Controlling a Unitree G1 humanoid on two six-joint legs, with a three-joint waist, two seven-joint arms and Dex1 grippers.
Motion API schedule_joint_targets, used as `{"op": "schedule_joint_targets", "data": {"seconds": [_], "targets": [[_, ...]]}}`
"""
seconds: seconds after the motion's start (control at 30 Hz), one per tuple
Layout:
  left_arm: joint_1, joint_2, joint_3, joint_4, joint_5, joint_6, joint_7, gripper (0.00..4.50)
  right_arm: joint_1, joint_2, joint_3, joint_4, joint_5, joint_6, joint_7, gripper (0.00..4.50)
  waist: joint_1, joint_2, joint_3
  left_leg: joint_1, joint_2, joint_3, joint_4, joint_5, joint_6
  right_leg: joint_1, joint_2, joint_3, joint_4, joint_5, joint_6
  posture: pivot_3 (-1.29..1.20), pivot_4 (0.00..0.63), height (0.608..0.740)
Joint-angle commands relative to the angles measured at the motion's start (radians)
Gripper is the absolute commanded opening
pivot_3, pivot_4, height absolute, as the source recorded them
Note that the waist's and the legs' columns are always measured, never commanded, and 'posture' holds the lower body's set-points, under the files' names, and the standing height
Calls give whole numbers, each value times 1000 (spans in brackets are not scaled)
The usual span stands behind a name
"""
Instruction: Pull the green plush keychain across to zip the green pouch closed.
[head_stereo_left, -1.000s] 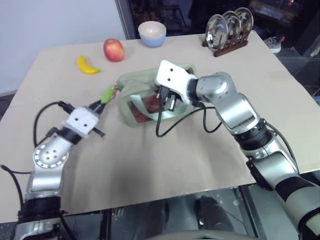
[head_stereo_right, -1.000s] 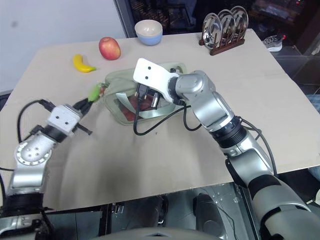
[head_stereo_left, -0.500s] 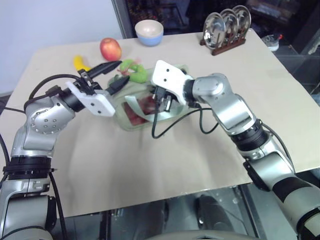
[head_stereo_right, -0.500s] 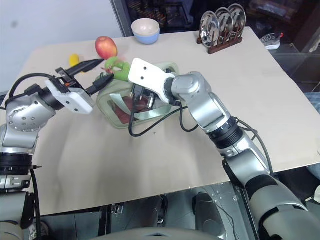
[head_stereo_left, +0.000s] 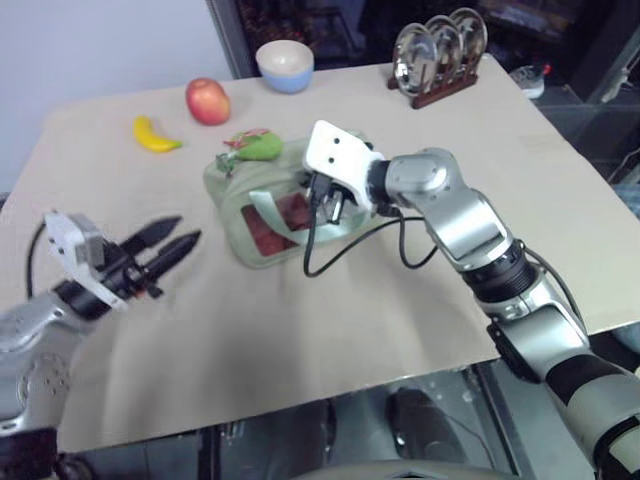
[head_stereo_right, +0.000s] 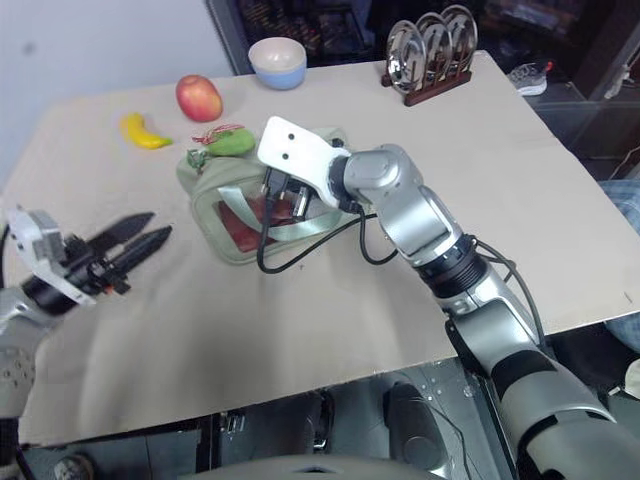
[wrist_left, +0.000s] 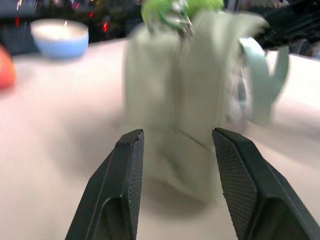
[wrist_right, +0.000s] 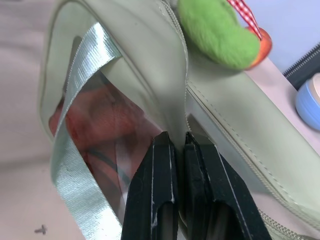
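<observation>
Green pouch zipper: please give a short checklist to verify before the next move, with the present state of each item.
1. Right gripper shut on the green pouch edge: ok.
2. Left gripper open, holding nothing: ok.
3. Green plush keychain lies on the pouch top at its far end, free: ok.
4. Zipper fully closed: not yet.
5. Banana and apple apart from the pouch: ok.

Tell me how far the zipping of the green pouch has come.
Not done yet: the green plush keychain lies on the far end of the green pouch, released. In hand: the right tool is shut on the pouch's edge. The left tool hangs open, apart from the pouch. Left: pulling the keychain across; the zipper itself is still open.
</observation>
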Motion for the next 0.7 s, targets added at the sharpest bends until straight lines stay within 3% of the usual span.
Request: {"op": "schedule_joint_targets", "data": {"seconds": [0.03, 0.23, 0.47, 0.57, 0.6, 0.7], "targets": [[-2, -31, -11, -97, -2, 46, 35, 2218, -16, 2, -12, -30, 6, -13, -5, 0, 12, 0, 0, 0, 0, 0, 0, 0, 0, 0, 0, 0, 0, 1, -1, 0, 150, 740], [-94, -112, -83, -75, 138, 25, 121, 2218, -16, -10, -9, -41, 4, -8, 0, 0, 20, -1, -1, 1, 0, 0, 0, 1, -1, 1, 1, 0, 0, 1, -1, 0, 150, 740], [-156, -142, -96, -61, 183, 27, 127, 2218, -13, -17, -5, -53, 1, -7, 1, 0, 11, -1, -1, 1, 0, 0, 0, 1, -1, 1, 1, 0, 0, 1, -1, 0, 150, 740], [-168, -155, -111, -65, 204, 21, 119, 1472, -13, -22, 1, -54, -3, -14, 4, 0, 12, -1, -1, 1, 0, 0, 0, 1, -2, 1, 1, 0, 0, 1, -1, 0, 150, 740], [-167, -159, -112, -67, 205, 22, 117, 1027, -13, -25, 2, -54, -4, -18, 6, 0, 11, -1, -1, 1, 0, 0, 0, 1, -2, 1, 1, 0, 0, 1, -1, 0, 150, 740], [-163, -164, -108, -66, 220, 12, 118, 13, -11, -45, -10, -69, 7, -44, 25, 1199, 12, -1, -1, 1, 0, 0, 0, 1, -2, 0, 1, 0, 0, 1, -1, 0, 150, 740]]}}
